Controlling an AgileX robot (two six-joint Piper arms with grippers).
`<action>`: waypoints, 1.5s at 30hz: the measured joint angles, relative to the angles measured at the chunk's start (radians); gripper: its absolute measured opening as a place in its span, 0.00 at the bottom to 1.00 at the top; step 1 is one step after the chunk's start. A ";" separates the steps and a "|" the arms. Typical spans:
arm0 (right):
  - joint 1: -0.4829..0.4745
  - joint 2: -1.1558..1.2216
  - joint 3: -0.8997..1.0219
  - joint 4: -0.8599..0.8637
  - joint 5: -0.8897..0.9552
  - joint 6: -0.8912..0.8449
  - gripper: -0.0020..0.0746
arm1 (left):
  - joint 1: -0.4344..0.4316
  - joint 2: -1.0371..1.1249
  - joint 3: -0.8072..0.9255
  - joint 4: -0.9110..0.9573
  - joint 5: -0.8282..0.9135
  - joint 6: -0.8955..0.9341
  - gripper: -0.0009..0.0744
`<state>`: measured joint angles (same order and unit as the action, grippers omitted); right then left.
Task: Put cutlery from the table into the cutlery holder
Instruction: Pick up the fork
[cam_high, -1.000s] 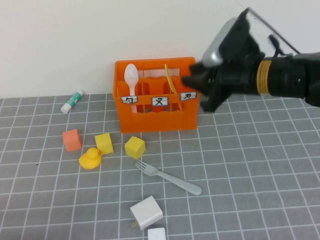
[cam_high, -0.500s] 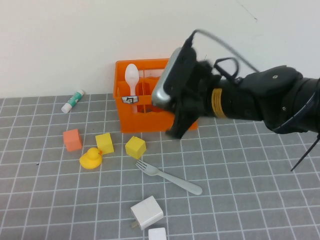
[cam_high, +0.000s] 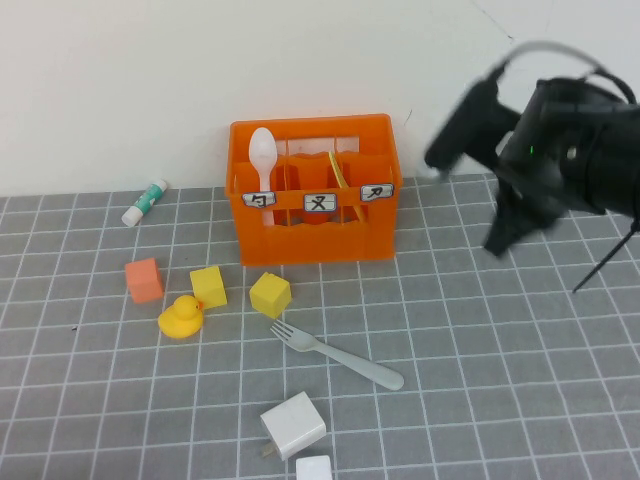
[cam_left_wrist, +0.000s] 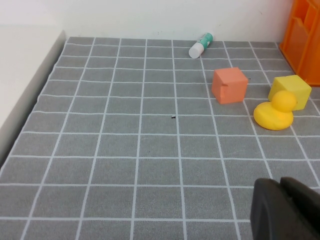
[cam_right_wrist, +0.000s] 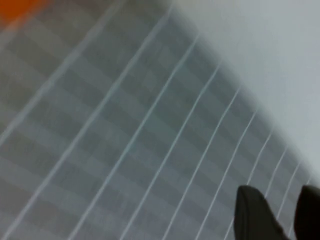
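A pale grey plastic fork (cam_high: 335, 355) lies flat on the grey gridded mat, tines toward a yellow cube (cam_high: 270, 295), in front of the orange cutlery holder (cam_high: 312, 226), which holds an upright white spoon (cam_high: 262, 160) and a yellow utensil (cam_high: 340, 160). The right gripper (cam_right_wrist: 280, 212) hangs in the air right of the holder, fingers slightly apart, empty. The left gripper (cam_left_wrist: 285, 210) hovers over the mat's left part, fingers together

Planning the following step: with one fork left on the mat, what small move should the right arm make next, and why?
Probably swing the right end effector, empty and open right of the orange cutlery holder, toward the fork lying flat. The left end effector sits parked well short of the rubber duck.
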<state>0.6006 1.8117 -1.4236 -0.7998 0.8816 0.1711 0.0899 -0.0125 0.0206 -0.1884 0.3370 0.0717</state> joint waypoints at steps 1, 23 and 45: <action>0.000 0.001 -0.011 0.073 0.063 -0.053 0.27 | 0.000 0.000 0.000 0.000 0.000 0.000 0.01; 0.127 0.217 -0.155 0.837 0.084 -0.625 0.44 | 0.000 0.000 0.000 0.000 0.000 0.000 0.01; 0.127 0.609 -0.608 0.832 0.245 -0.632 0.63 | 0.000 0.000 0.000 0.000 0.000 0.004 0.01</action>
<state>0.7277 2.4211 -2.0318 0.0326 1.1264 -0.4609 0.0899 -0.0125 0.0206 -0.1884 0.3370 0.0754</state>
